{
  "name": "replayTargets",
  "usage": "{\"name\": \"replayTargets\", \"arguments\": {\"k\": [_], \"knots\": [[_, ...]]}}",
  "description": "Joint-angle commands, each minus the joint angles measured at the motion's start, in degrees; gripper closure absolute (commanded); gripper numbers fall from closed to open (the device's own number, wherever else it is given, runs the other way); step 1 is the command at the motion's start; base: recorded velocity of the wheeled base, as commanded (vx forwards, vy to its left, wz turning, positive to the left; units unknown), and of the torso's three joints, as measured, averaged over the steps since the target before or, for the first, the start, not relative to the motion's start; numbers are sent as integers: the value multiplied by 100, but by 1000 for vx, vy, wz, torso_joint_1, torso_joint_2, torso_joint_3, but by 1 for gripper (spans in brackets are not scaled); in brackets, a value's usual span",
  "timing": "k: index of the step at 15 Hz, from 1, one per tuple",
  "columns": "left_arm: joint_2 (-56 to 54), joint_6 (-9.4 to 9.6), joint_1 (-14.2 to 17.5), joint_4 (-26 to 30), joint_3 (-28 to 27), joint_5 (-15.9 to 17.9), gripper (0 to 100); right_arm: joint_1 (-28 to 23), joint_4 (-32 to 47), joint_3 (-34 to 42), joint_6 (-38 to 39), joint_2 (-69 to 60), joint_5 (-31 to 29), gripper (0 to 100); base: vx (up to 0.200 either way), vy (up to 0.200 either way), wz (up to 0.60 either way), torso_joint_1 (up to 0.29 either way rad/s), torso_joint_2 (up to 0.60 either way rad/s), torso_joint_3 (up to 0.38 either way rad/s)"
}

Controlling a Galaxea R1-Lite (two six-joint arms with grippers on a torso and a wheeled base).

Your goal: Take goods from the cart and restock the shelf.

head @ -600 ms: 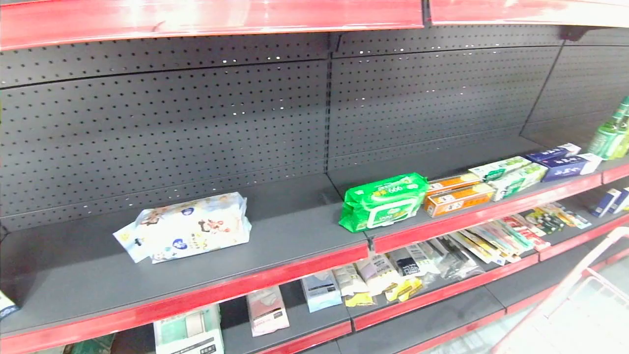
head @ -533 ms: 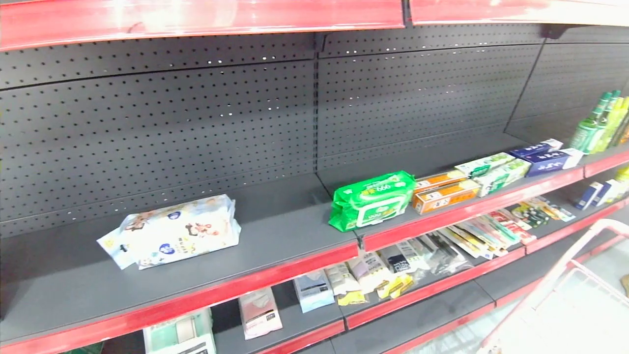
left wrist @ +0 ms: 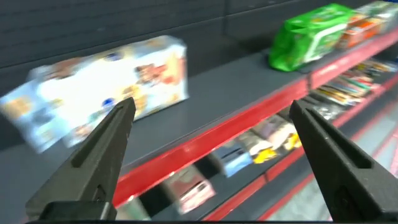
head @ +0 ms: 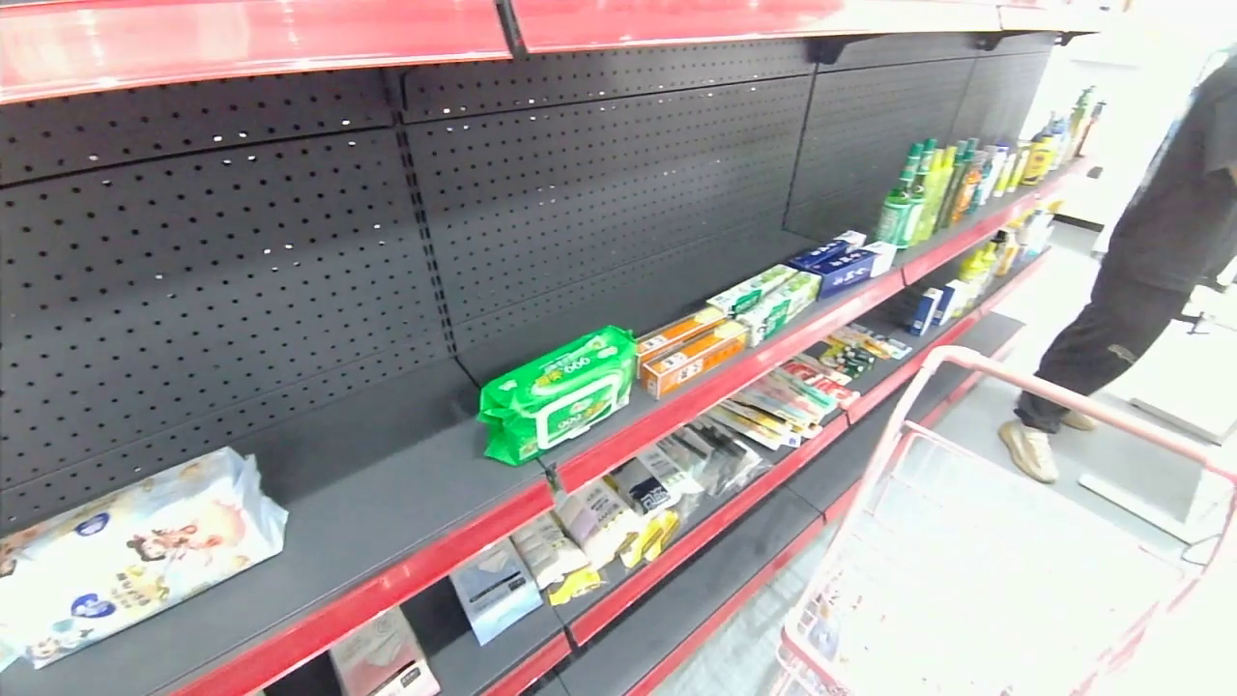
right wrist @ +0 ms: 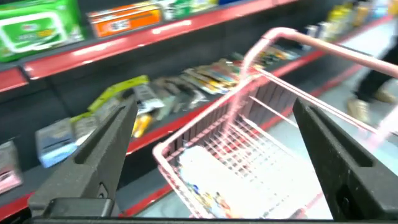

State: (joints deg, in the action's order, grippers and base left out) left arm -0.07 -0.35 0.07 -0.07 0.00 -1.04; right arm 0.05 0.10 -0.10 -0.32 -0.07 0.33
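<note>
We see a shop shelf [head: 387, 498] of dark metal with a red front lip, running from our left off to the far right. A white printed pack [head: 135, 556] lies flat on it at the far left. A green pack [head: 559, 394] lies further right at the front edge, and orange boxes [head: 691, 353] sit just beside that. Between the white and green packs the shelf board is bare.

A pink wire cart [head: 1053, 398] stands on the floor to our lower right, close to the shelving.

The left pincer [left wrist: 211, 155] is spread wide and holds nothing. It hangs in front of the shelf, with the white pack beyond it.

The right pincer [right wrist: 214, 155] is likewise wide apart and empty. It is poised short of the cart's near rim. In the basket bottom there are a few coloured shapes [right wrist: 208, 199], too blurred for us to name.

With both pincers empty and the right one facing the cart, we judge that the step in hand is fetching the next item.

The next move, as we read it, calls for lowering the right pincer inside the wire walls without catching the rim. It would then have to centre on one item, close on it, and lift it clear. Only after that could the item be carried to the bare stretch of shelf.
</note>
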Motion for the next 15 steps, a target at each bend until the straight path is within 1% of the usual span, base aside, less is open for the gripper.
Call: {"name": "replayTargets", "arguments": {"k": [1, 4, 10, 13, 14, 15], "knots": [[7, 0, 1, -1, 0, -2, 0, 4, -1, 1, -3, 7, 2, 0, 0, 0, -600, -2, 2, 2], [7, 0, 1, -10, 0, -2, 0, 4, -1, 1, -21, 7, 2, 0, 0, 0, -600, 2, 2, 2], [7, -9, 1, -1, 0, -2, 0, 21, -1, 1, -3, 113, 2, 0, 0, 0, 0, 0, 0, 0], [7, 0, 1, -1, 0, -2, 0, -49, -10, -78, 23, 166, 2, 0, 0, 0, 0, 0, 0, 0], [7, -9, 1, -10, 0, -2, 0, 21, -62, -887, 155, 1106, -15, 0, 0, 0, 0, 0, 0, 0], [7, 0, 1, -1, 0, -2, 0, 21, -150, -1590, 454, 1950, -50, 0, 0, 0, 0, 0, 0, 0]]}}
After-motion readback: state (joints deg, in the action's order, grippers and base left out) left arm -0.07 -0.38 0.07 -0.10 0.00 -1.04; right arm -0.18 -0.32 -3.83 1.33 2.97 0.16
